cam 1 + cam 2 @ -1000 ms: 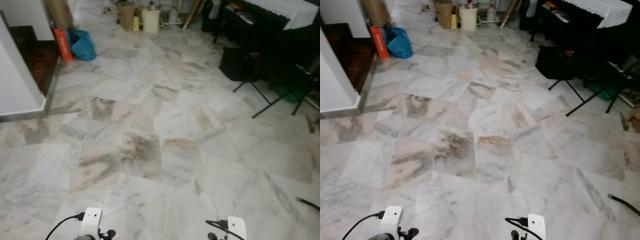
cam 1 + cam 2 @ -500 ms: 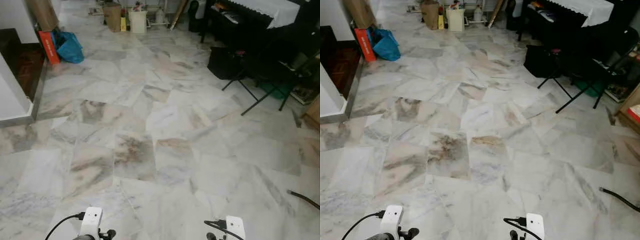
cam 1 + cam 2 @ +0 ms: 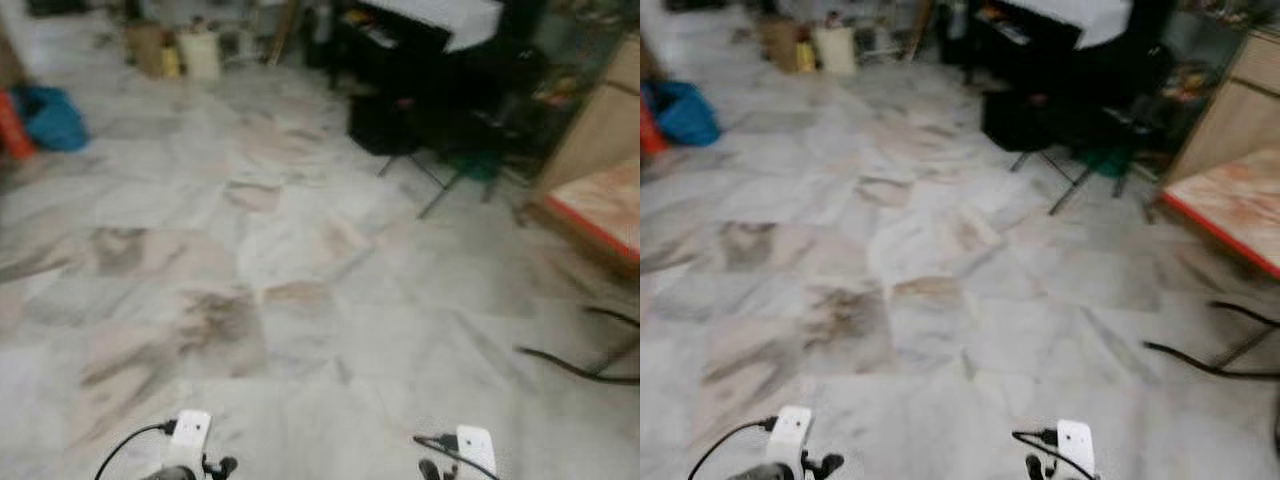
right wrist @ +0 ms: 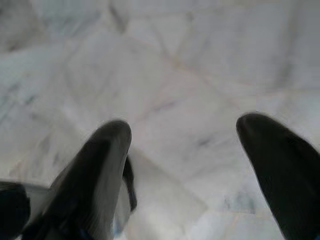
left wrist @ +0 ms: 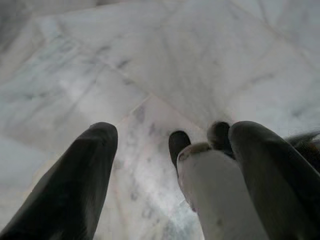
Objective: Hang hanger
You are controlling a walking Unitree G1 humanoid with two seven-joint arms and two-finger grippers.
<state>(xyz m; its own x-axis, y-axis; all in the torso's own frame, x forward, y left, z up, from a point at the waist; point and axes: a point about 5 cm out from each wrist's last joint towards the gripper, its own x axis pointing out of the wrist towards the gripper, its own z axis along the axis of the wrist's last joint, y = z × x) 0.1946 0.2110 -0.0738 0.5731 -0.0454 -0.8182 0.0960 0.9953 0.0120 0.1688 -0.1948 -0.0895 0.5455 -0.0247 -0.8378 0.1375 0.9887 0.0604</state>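
Hanger, if that is what the pale rounded piece (image 5: pixel 220 200) lying against one finger of the left gripper (image 5: pixel 170 185) is, cannot be told for sure; that gripper's fingers stand apart around it, so whether they truly grip it I cannot tell; the arm hangs low over the marble floor (image 3: pixel 300 250). Going from left to right across the head views: a blue bag (image 3: pixel 50 115) sits far left; boxes and a pale bin (image 3: pixel 200 55) stand at the back; a dark stand with crossed legs (image 3: pixel 420 150) comes next; a table with a red edge (image 3: pixel 590 200) is at right, with a black cable (image 3: pixel 570 365) before it. The right gripper (image 4: pixel 185 165) hangs with its fingers wide apart, holding nothing. By my judgement this is the walking step, with no rail or hook to hang on found yet; next the robot needs to find one. Blur softens everything; the table is cut off at the edge.
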